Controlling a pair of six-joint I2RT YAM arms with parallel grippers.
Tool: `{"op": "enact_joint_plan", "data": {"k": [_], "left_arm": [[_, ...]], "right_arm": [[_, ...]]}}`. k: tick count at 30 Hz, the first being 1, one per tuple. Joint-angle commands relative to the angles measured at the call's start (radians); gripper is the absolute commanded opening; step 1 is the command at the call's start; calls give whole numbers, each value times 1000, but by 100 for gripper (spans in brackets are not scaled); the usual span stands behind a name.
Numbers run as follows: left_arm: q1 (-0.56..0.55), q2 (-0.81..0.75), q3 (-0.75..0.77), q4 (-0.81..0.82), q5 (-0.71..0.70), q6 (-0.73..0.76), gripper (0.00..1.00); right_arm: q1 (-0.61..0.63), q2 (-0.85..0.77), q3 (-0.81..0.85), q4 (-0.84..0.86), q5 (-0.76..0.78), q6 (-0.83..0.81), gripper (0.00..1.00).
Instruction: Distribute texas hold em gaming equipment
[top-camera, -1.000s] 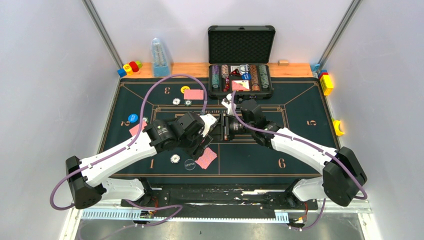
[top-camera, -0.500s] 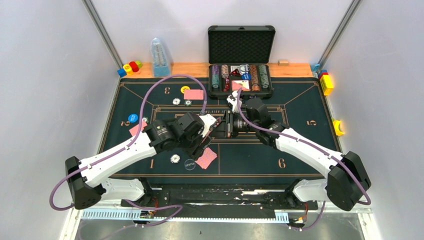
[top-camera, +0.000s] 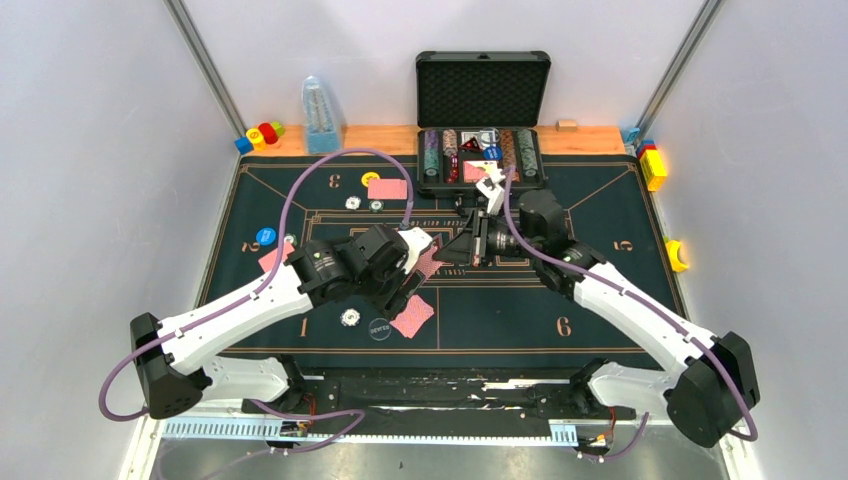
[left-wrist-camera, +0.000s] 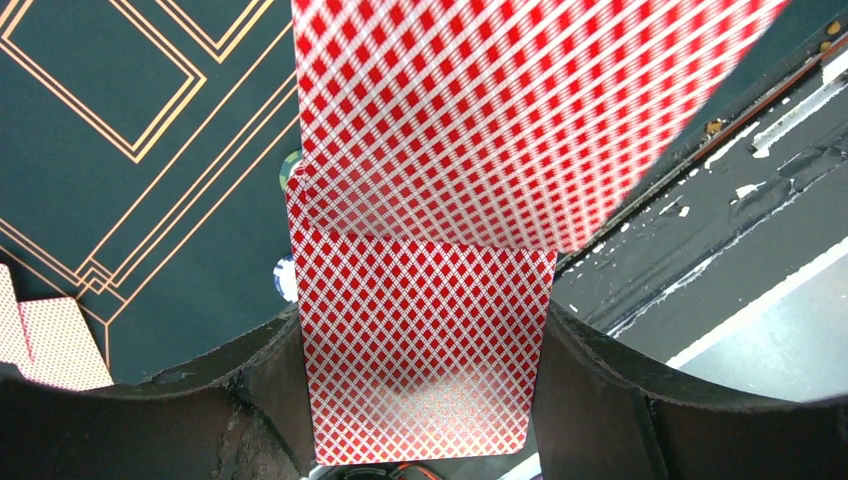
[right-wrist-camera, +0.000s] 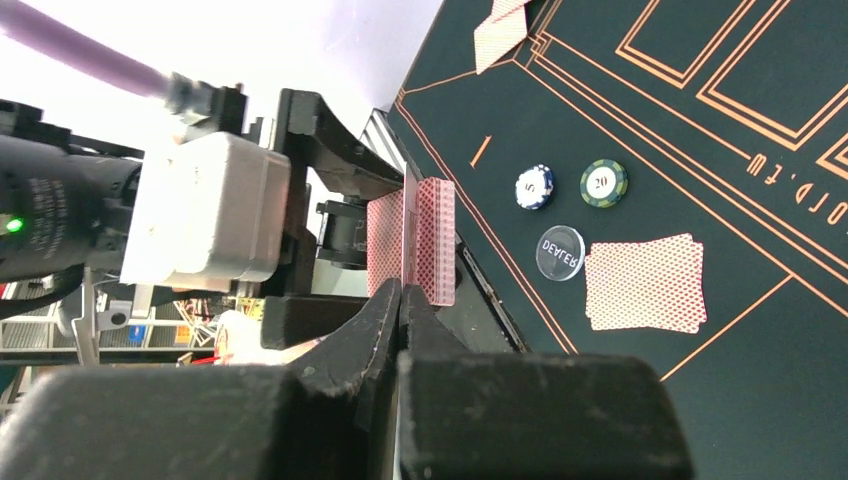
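Left gripper (left-wrist-camera: 420, 325): clamped on card stack (left-wrist-camera: 420, 420), stack held between its 2 fingers. Right gripper (right-wrist-camera: 402, 295): fingers pressed together, pinching 1 loose card (left-wrist-camera: 520, 110) ahead of tips, overlapping stack's far end.

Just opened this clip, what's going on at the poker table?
The left gripper clamps a small stack of red diamond-backed playing cards above the dark green felt mat. The right gripper, shut, pinches a single card that partly overlaps that stack. Dealt cards, small round chips and a clear dealer disc lie by number 1.
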Motion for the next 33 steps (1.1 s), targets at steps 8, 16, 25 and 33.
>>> {"op": "enact_joint_plan", "data": {"k": [8,16,25,33], "left_arm": [[1,-21,7,2,-14,-13,0],[1,-28,4,2,-10,-13,0],[2,-38,6,-9,-14,-25,0],[1,-55,22,-82,-47,-96,0]], "right_arm": [[-69,-106,21,73,-127,-39,0],[-93,-111,-1,103,-117,-35,0],[-119,-107,16,135,91,-243,0],[-96,31,-138,602,195,-748,0]]}}
